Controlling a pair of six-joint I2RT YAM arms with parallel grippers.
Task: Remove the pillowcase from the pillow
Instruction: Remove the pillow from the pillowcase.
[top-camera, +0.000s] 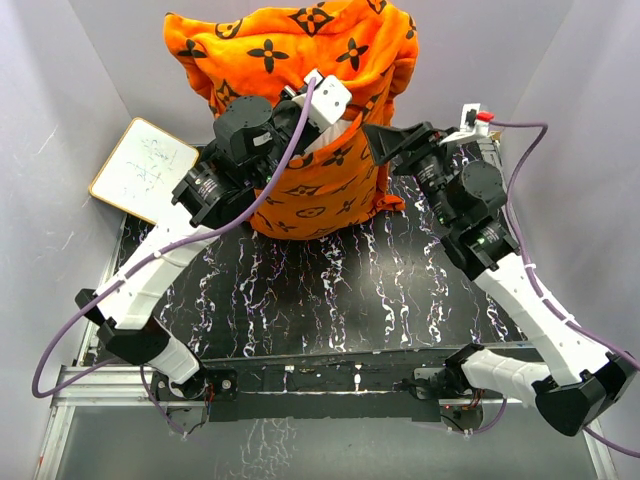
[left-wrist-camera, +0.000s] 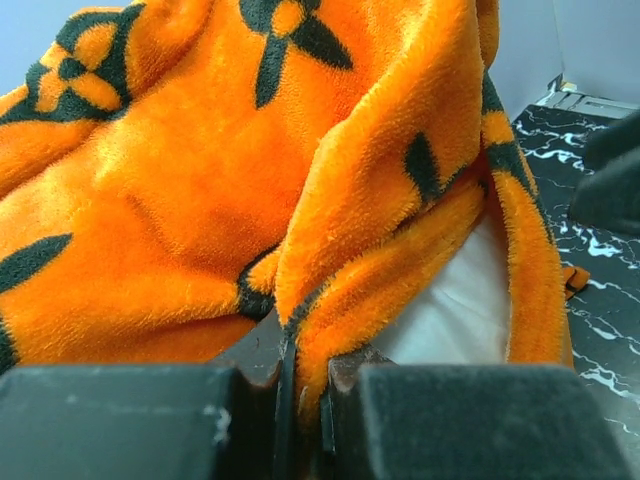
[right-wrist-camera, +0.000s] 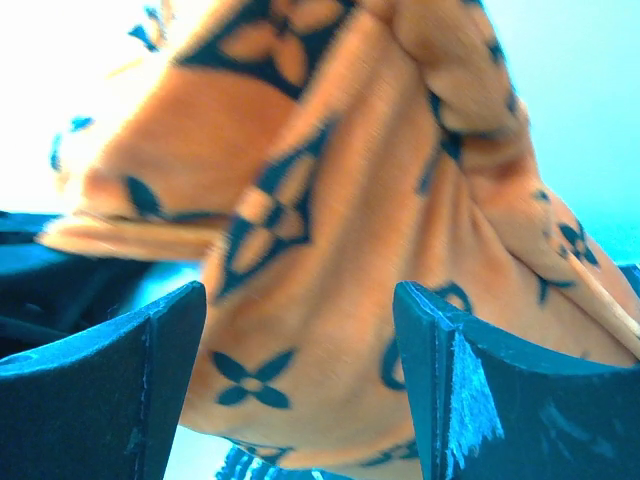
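The orange pillowcase w/ black flower shapes is seen at the far middle of the black marbled counter. It is bunched up & leaned toward the back wall. It is not off yet. In the left wrist view, a bit of the plain white pillow is seen inside the open end.

The left gripper is clamped on a fold of the pillowcase edge, right by that opening. The fuzzy cloth is pinched tight betw. the two jaws. In the top view the L arm is stretched over the near part of the pillowcase.

The right gripper is held w/ its jaws wide apart. Orange cloth is seen past the gap, but it cannot be told if it is touched. In the top view this gripper is placed just beside the pillowcase's right side, near the L one.

A white board w/ a tan frame is laid at the left side of the counter, apart from the pillowcase.
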